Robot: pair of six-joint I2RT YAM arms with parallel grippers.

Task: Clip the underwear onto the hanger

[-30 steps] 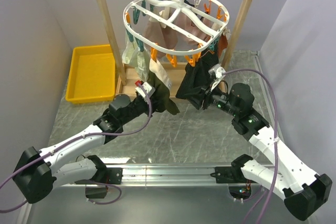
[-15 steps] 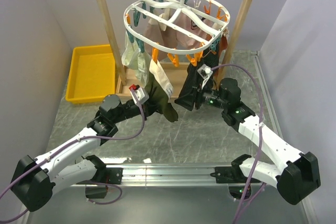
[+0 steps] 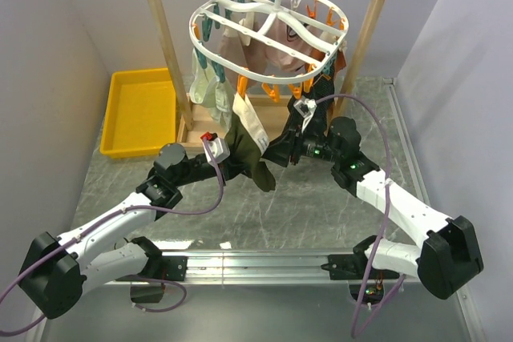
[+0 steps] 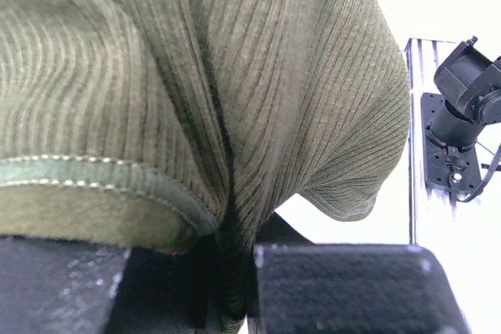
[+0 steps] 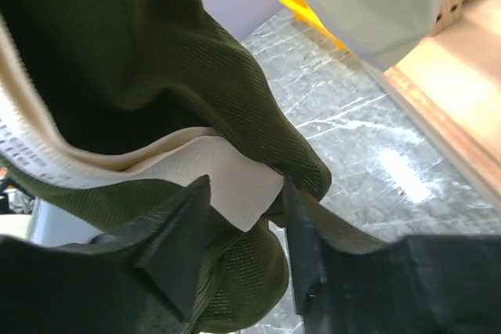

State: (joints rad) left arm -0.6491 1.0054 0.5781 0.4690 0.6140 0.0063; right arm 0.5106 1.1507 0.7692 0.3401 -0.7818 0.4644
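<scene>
Left gripper [image 3: 231, 159] pinches underwear, right gripper [image 3: 290, 148] open around its waistband | between them under hanger [image 3: 276, 79], frame centre | presenting it for clipping.

The underwear [image 4: 235, 76] is matt olive-green knit cloth, finely ribbed, with a folded hem stitched in pale thread. It bunches between the pads [image 4: 337, 287] of the left pincer [image 4: 235, 287], which are matt black with a rough, grainy face. The fingers [image 5: 176, 248] of the right pincer [image 5: 243, 232] are smooth black plastic with a dull sheen. Between them sits the waistband [image 5: 211, 174], a pale beige woven elastic, smoother than the knit around it. Beyond that pincer the table [image 5: 344, 115] is grey, marbled and glossy, catching white glare, and the frame [image 5: 446, 115] is smooth pale wood. Above both pincers the hanger [image 3: 264, 78] is smooth white plastic. Left of the left pincer, the tray [image 3: 143, 114] is glossy yellow plastic.
</scene>
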